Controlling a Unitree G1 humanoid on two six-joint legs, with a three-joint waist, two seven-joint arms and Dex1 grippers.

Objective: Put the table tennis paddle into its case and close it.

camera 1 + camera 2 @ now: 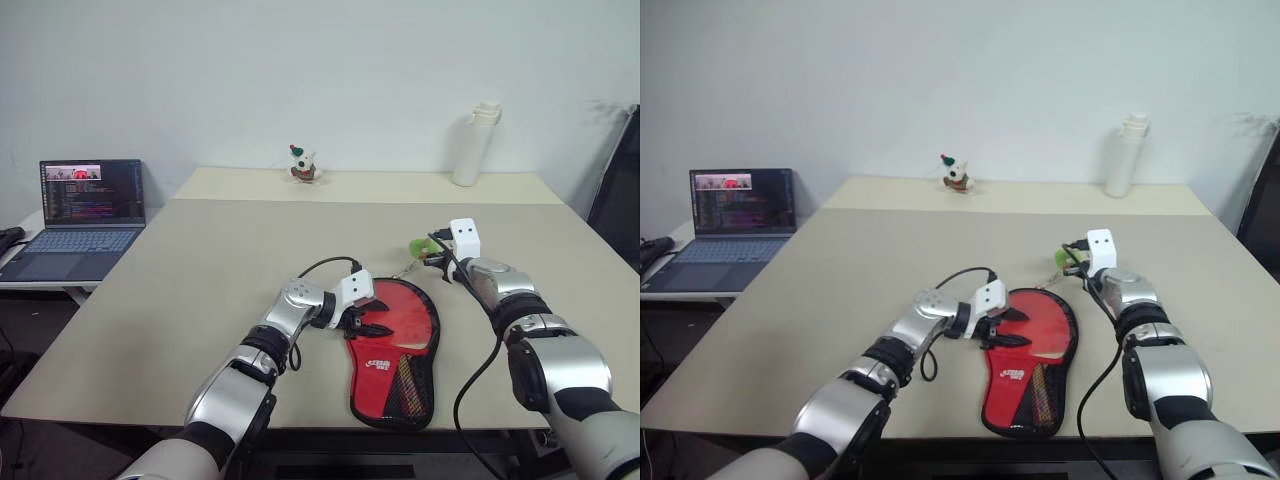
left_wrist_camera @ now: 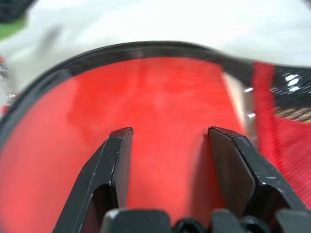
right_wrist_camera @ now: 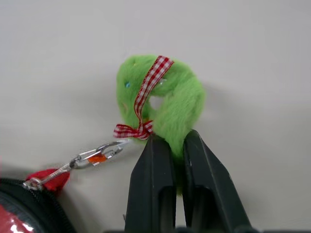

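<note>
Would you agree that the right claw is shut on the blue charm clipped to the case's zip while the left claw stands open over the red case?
Not quite: the charm is green, not blue, as the right wrist view shows. The rest holds: the right claw is shut on it, and the left claw stands open over the red case.

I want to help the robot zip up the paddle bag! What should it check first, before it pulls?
1. Right gripper shut on the green charm: ok.
2. Charm clipped by a chain to the zip tab: ok.
3. Paddle lying inside the case: ok.
4. Left gripper open over the case, steadying it: cannot tell.
5. Zip closed all round: cannot tell.
</note>
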